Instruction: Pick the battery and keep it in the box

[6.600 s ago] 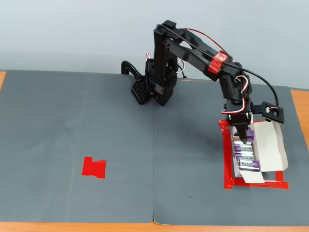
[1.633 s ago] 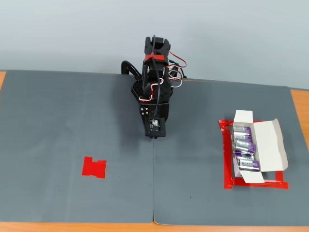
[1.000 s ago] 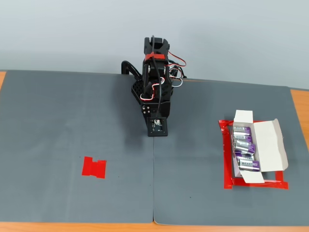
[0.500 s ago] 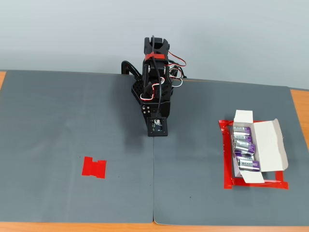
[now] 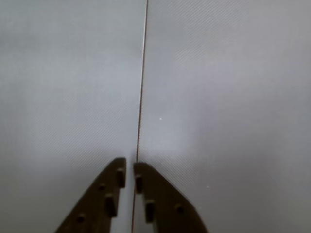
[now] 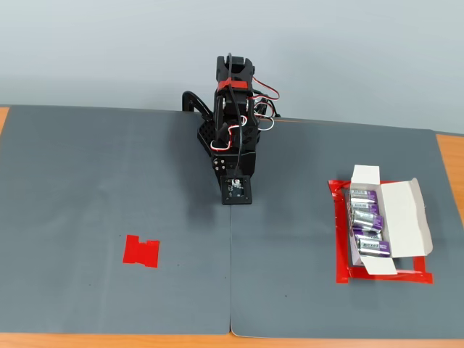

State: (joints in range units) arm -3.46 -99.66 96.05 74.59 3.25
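Note:
Several purple batteries (image 6: 366, 217) with silver labels lie in a row inside the white box (image 6: 404, 217), which sits open at the right of the mat in the fixed view. My arm (image 6: 233, 138) is folded at the back centre, far left of the box. Its wrist camera (image 6: 236, 191) faces the mat and hides the fingers in that view. In the wrist view my gripper (image 5: 129, 167) is shut, tips nearly touching with nothing between them, over bare grey mat. No battery or box appears in the wrist view.
A red tape outline (image 6: 341, 243) frames the box. On the left of the mat is a flat red tape patch (image 6: 141, 251). The seam between the two grey mats (image 5: 143, 73) runs straight ahead of the fingers. An orange table edge (image 6: 449, 156) shows at the right.
The arm, earlier reaching down into the box, has pulled back and folded at the back centre. In the last second nothing has moved.

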